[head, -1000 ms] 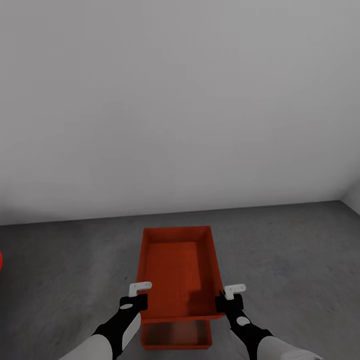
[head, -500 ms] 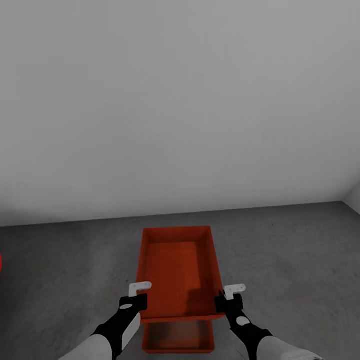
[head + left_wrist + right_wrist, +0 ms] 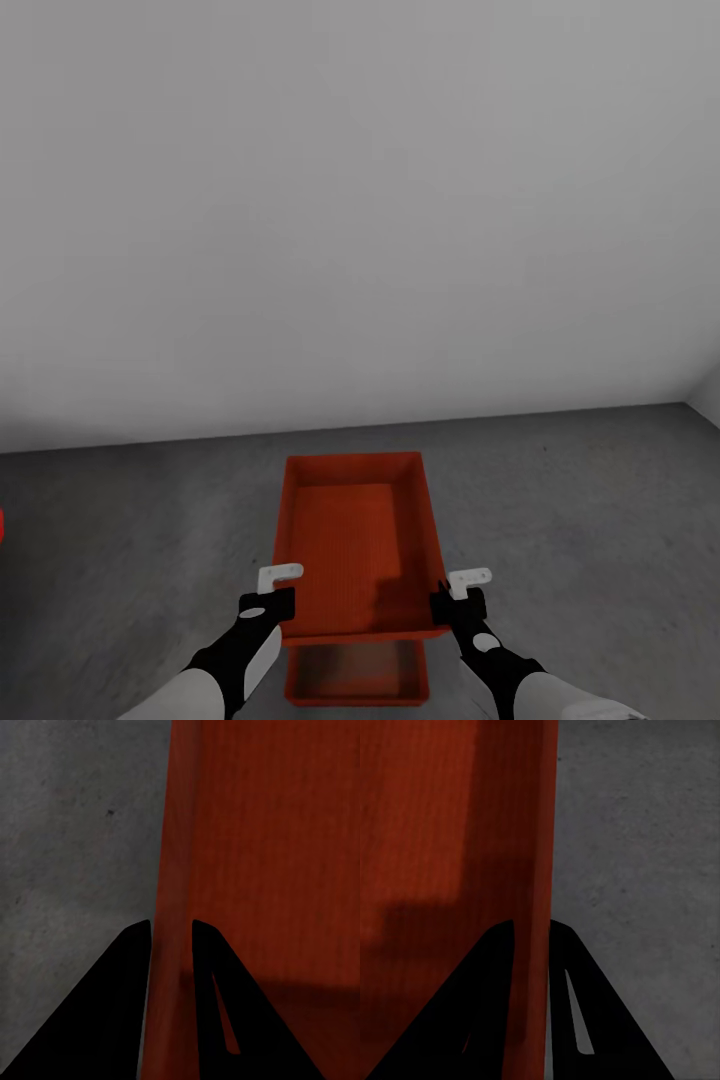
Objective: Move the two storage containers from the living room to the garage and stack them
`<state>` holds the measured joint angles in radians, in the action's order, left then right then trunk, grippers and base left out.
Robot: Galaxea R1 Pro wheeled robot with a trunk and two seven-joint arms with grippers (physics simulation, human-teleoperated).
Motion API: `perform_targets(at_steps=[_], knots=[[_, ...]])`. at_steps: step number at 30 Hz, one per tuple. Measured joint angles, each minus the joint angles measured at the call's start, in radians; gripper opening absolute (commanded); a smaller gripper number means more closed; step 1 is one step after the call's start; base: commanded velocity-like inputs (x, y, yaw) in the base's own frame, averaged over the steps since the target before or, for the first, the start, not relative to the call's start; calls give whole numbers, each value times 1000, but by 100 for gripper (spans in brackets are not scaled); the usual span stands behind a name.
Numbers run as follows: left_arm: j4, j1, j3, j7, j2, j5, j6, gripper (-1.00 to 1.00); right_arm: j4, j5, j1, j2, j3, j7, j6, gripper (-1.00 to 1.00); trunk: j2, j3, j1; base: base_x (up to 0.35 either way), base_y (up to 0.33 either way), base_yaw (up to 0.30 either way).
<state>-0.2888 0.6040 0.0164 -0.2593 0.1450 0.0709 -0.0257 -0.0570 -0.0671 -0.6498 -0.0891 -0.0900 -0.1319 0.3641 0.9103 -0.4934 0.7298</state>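
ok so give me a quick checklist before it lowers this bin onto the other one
1. Left claw pinching a side wall of the held orange-red open-top plastic bin: ok.
2. Right claw pinching the opposite wall: ok.
3. Second orange-red bin on the dark grey speckled concrete floor, below the held one: ok.
4. Held bin lined up over the lower bin: cannot tell, the lower one is mostly covered.
5. Held bin level: looks ok in the head view.
6. Gap between the two bins: cannot tell.

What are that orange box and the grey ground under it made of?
The held container looks like moulded plastic: even orange-red colour, thin smooth walls, finely ribbed bottom. The floor looks like bare concrete: matt dark grey, mottled and speckled. Both are simulator renders, so this is a guess.
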Motion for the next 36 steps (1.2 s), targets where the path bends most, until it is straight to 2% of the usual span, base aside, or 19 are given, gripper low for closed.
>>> perform_targets(at_steps=[20, 27, 36], knots=[[-1, 0, 1, 0, 0, 0, -1, -100, 0, 0, 0, 0, 1, 0, 0, -100, 0, -30, 0, 0, 0, 0], [-1, 0, 0, -2, 1, 0, 0, -100, -1, -6, 0, 1, 5, 1, 0, -100, 0, -33, 0, 0, 0, -4], [-1, 0, 1, -3, 2, 1, -1, -100, -1, -6, 0, 1, 5, 1, 0, -100, 0, -33, 0, 0, 0, -190]])
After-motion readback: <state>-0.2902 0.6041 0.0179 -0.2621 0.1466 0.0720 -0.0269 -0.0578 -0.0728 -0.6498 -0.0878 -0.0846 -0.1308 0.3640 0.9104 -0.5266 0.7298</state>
